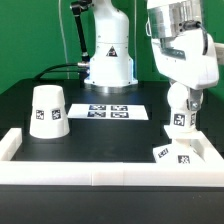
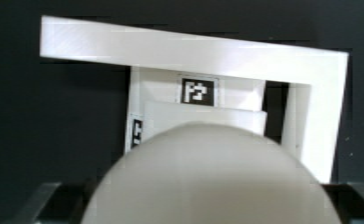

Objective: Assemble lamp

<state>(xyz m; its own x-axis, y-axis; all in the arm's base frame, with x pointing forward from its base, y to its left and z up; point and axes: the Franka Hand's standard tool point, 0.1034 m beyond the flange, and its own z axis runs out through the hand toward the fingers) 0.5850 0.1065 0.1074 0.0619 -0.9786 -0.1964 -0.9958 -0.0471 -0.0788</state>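
The white ball-shaped bulb is held in my gripper, which is shut on it, just above the flat square base at the exterior view's right. In the wrist view the bulb fills the foreground between my dark fingers. Beyond it lies the base with its black-and-white tag. I cannot tell whether the bulb touches the base. The truncated-cone shade stands upright on the table at the exterior view's left, apart from my gripper.
The long white border rail runs along the front and turns a corner round the base; it also shows in the wrist view. The marker board lies mid-table. The arm's white pedestal stands behind.
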